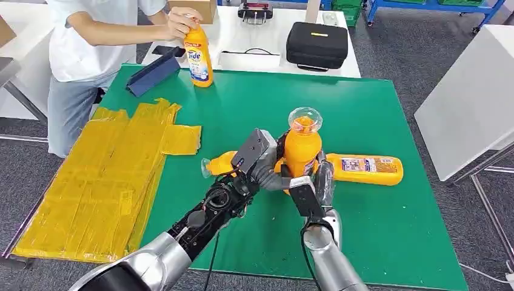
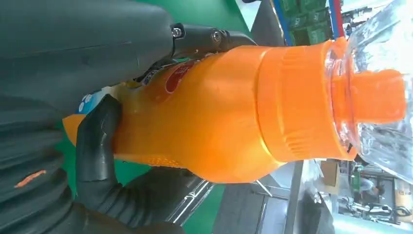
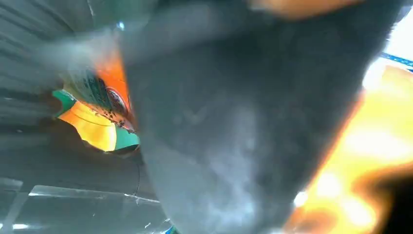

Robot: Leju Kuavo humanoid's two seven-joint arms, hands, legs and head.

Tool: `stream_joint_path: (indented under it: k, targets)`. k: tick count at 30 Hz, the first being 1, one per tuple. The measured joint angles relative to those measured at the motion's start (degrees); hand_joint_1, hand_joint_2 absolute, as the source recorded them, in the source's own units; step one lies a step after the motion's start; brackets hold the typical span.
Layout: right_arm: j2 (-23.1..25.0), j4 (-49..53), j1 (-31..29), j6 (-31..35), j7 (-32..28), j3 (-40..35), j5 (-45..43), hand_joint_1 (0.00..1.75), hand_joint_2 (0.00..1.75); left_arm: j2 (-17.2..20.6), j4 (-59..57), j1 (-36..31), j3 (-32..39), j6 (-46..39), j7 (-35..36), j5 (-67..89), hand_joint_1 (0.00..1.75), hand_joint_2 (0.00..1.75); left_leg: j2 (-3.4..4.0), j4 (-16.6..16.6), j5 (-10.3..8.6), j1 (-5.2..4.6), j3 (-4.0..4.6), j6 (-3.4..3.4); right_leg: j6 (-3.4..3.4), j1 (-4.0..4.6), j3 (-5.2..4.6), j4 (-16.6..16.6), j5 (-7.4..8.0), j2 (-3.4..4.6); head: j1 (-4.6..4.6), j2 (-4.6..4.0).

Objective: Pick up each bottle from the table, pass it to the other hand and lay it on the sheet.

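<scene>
Upright above the green desk (image 1: 376,109), well right of the yellow sheet (image 1: 97,182), the orange bottle (image 1: 302,148) is gripped by both left hand (image 1: 257,160) and right hand (image 1: 321,182). It looks rigid, smooth, probably slippery; the waisted body suits holding best.

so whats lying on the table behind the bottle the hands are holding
Two orange bottles lie behind the held bottle: one toward the right, another toward the left, partly hidden by the left hand.

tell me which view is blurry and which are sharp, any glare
Head view: sharp, evenly lit, the bottle clear between both hands. Left wrist view: sharp up close, glare on the bottle's clear cap. Right wrist view: badly blurred, a dark finger up against the lens, orange smear beside it.
</scene>
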State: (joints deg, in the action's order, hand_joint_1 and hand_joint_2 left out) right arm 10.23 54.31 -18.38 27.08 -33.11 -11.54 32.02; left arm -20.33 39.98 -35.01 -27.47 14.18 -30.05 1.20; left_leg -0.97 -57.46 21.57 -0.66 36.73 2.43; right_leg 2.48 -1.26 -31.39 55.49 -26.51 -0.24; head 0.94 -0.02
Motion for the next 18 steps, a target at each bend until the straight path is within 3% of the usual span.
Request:
stream_joint_path:
  k: [18]
  targets:
    - [0.0,0.0,0.0,0.0,0.0,0.0,0.0,1.75,1.75,0.0,0.0,0.1,0.0,0.0,-0.1,0.0,0.0,1.75,0.0,0.0,0.0,0.0,0.0,0.0,0.0,0.0,0.0,0.0,0.0,0.0,0.0,0.0]
